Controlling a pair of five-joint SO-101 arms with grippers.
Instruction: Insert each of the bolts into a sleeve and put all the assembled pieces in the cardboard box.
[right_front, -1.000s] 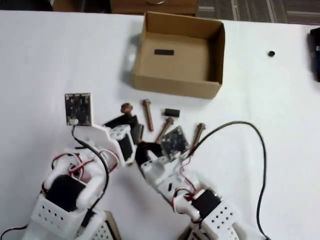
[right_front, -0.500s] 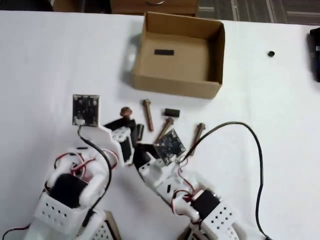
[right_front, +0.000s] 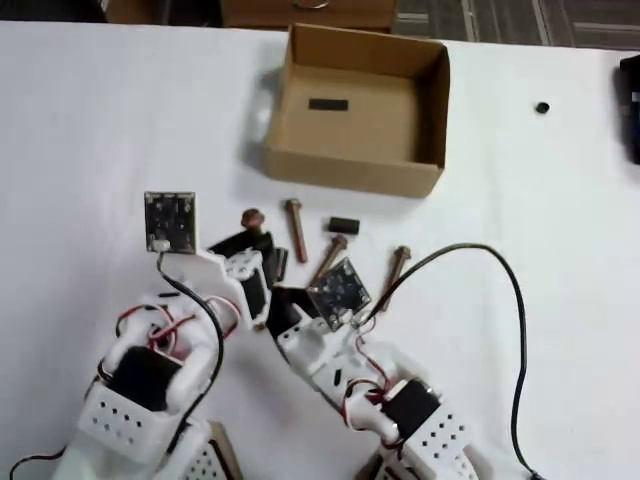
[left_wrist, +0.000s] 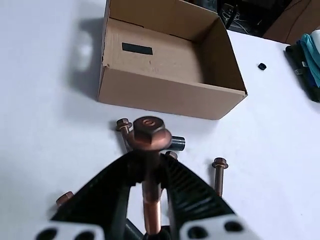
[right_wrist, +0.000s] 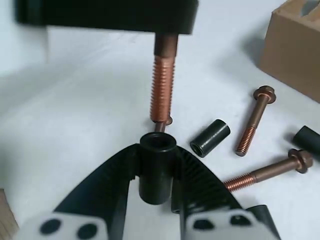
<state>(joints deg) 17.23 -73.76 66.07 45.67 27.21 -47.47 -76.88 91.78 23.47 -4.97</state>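
Note:
My left gripper (left_wrist: 150, 167) (right_front: 255, 252) is shut on a copper bolt (left_wrist: 149, 135), gripping its shaft just under the hex head. My right gripper (right_wrist: 157, 162) (right_front: 283, 306) is shut on a black sleeve (right_wrist: 157, 167), held upright with its bore facing up. The bolt's threaded end (right_wrist: 161, 87) hangs just above that bore, close to in line with it. Loose bolts (right_front: 295, 230) (right_front: 330, 257) (right_front: 395, 268) and a loose sleeve (right_front: 343, 224) lie on the white table in front of the cardboard box (right_front: 350, 172). A black piece (right_front: 328, 104) lies inside the box.
Another loose sleeve (right_wrist: 210, 137) lies near the grippers. A small black object (right_front: 542, 107) sits at the far right, with a dark item (right_front: 630, 95) at the table's right edge. A black cable (right_front: 515, 300) loops over the table beside the right arm.
The left arm has shifted a little to the right and the right gripper a little to the left, bringing bolt and sleeve closer together. The loose parts have not moved.

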